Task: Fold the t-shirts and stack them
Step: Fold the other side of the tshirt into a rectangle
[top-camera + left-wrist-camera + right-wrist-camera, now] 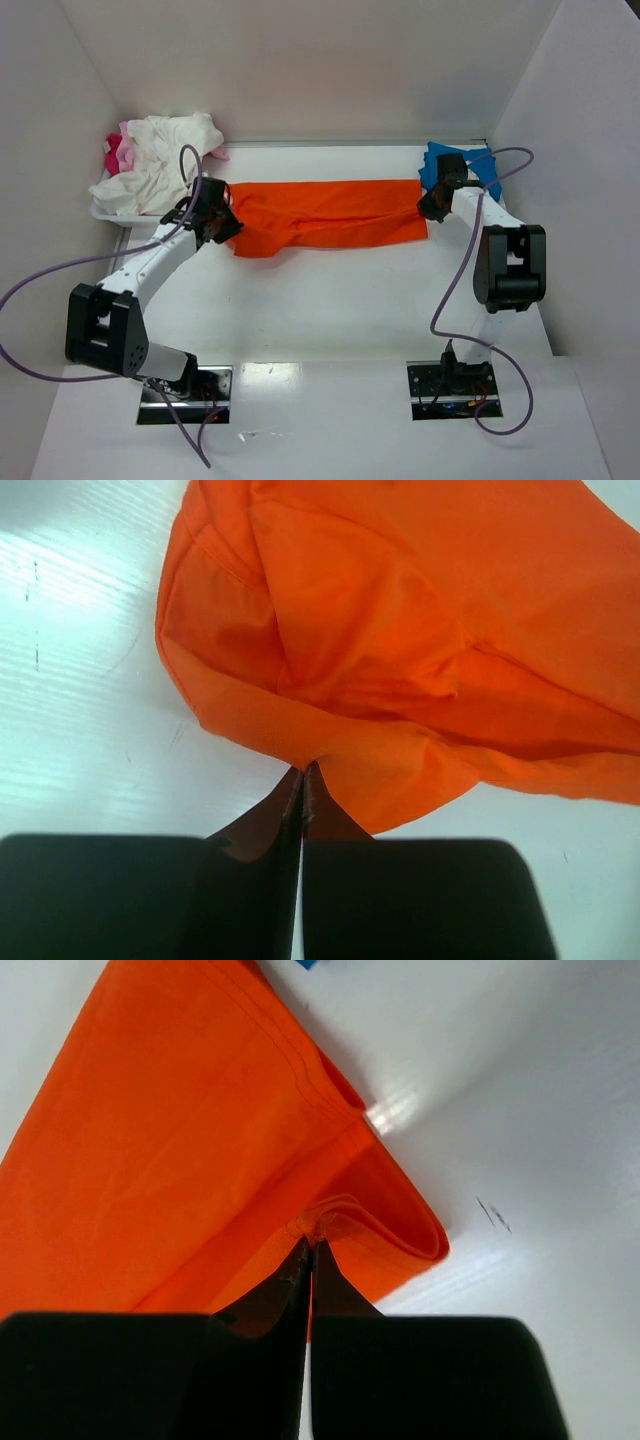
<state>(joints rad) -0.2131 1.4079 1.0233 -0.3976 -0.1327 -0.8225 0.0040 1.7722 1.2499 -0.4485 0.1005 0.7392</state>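
Top view: the orange t-shirt [330, 212] lies across frame centre on the bench [330, 310], between the left end effector [228, 228] and the right end effector [428, 208].
Left wrist view: left end effector clenched on the shirt's edge.
Right wrist view: right end effector clenched on the shirt's hem.

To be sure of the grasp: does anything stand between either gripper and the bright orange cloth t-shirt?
Nothing visible does. The left gripper and the right gripper are each shut directly on an edge of the bright orange cloth t-shirt, at opposite ends.
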